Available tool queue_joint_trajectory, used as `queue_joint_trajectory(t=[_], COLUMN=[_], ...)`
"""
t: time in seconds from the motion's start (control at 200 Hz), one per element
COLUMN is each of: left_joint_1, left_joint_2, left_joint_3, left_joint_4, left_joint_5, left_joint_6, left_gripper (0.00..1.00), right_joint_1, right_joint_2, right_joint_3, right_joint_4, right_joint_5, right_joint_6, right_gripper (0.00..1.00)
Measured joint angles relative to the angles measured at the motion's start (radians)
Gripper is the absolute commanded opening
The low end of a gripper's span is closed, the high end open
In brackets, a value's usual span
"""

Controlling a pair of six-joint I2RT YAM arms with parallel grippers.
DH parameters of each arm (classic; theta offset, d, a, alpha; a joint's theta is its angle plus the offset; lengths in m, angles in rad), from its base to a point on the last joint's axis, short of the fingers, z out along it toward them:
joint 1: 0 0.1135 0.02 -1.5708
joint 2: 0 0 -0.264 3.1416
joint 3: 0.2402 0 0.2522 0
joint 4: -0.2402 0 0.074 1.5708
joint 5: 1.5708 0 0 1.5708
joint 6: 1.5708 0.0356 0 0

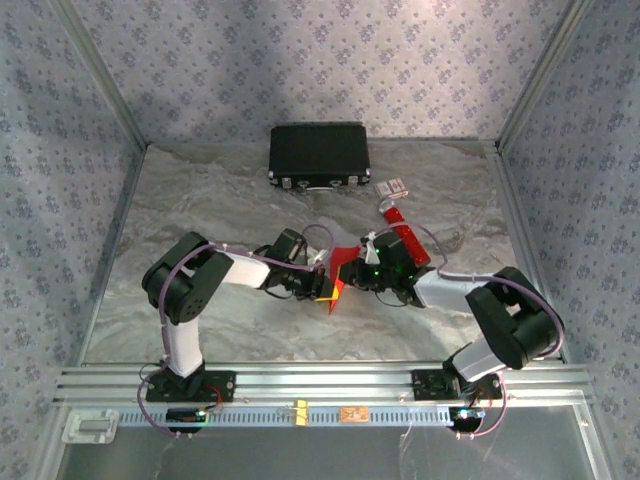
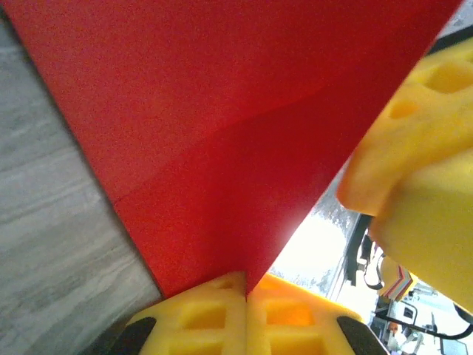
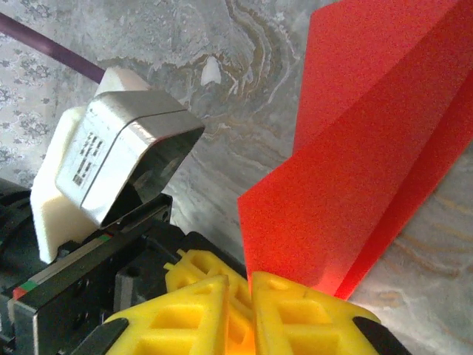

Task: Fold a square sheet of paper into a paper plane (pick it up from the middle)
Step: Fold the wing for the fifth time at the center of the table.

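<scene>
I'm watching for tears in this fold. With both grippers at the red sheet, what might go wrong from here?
1. The left gripper pinches only a corner tip of the red sheet; it may slip out.
2. The right gripper meets the sheet at its edge, grip unclear; any opposing pull might tear the paper or skew the crease.
3. The red tube lies beside the right arm and might get knocked.

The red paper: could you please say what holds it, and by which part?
The left gripper pinches the square sheet of paper at a folded corner; the right gripper seems shut on the edge beside it.
</scene>
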Motion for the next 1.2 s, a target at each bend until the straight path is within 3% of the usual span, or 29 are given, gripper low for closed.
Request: queue_joint_trajectory(t=[0.71,1.199], left_joint_1=[0.035,0.050], left_joint_2=[0.000,0.000], left_joint_3=[-0.124,-0.141], left_joint_4=[0.236,0.261], left_joint_5=[0.008,0.014], left_joint_6=[-0.151,-0.186], left_gripper=[0.00,0.00], right_joint_1=[-0.051,-0.055], right_joint_2=[0.081,0.176], right_joint_3=[0.027,0.094], right_joint_4=[0.060,0.074], right_joint_5=[-0.082,-0.126], right_joint_6=[0.000,-0.001], right_gripper=[0.17,0.17])
